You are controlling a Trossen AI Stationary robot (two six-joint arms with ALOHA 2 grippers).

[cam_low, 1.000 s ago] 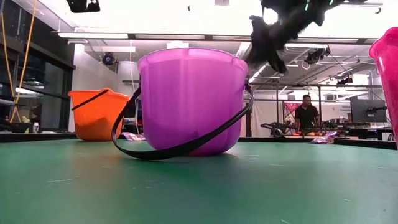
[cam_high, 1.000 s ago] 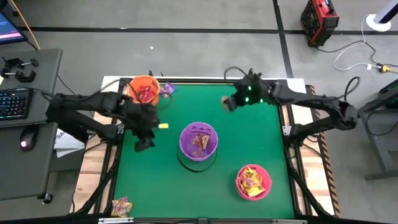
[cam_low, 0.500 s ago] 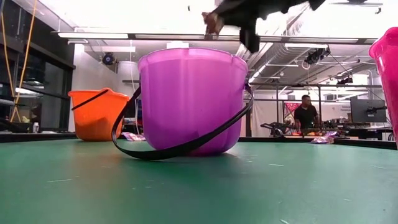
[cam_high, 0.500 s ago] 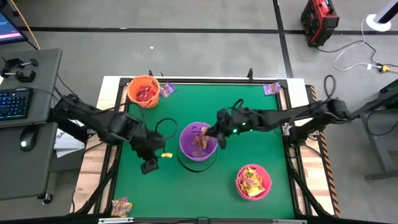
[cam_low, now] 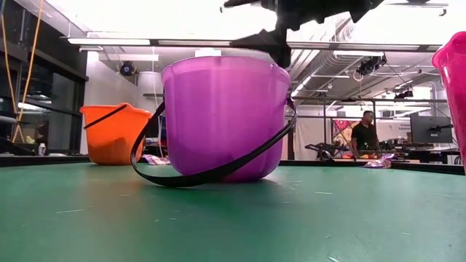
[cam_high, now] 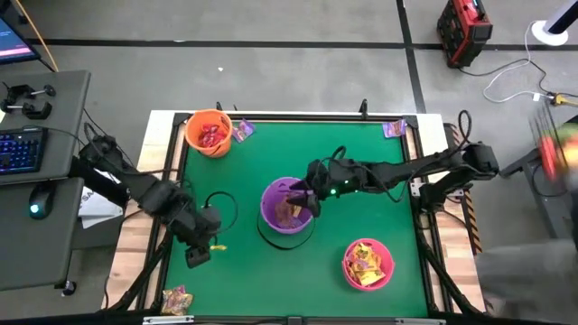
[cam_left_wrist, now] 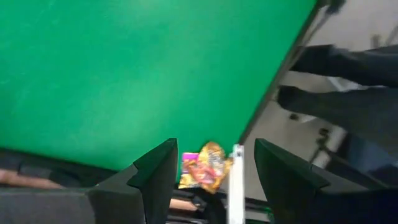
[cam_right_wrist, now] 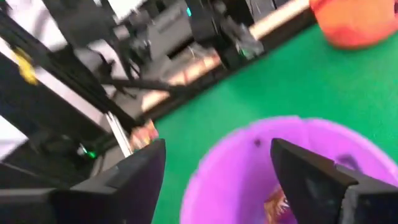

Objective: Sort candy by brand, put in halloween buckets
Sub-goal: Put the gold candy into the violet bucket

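Three buckets are standing on the green surface: the orange bucket at roughly 10 o'clock near the far-left corner, the purple bucket close to centre, and the pink bucket at about 5 o'clock. All three are holding candy; the orange bucket is showing red packets, the pink one yellow and orange packets, and the purple one brownish-orange packets.

Right end effector is hovering over the 2 o'clock rim of the purple bucket, fingers standing spread apart and gripping nothing; the right wrist view is looking at a slant into that bucket between them.

Left end effector is sitting at the surface's 8 o'clock edge, its fingers parted, with no packet between them. A yellow part of the arm is showing just beside it.

Loose candy is resting near the edges of the green area: a purple packet beside the orange bucket, another at the far-right corner, and a small heap at the near-left corner.

A person is standing in the room beyond, seen in the low view.
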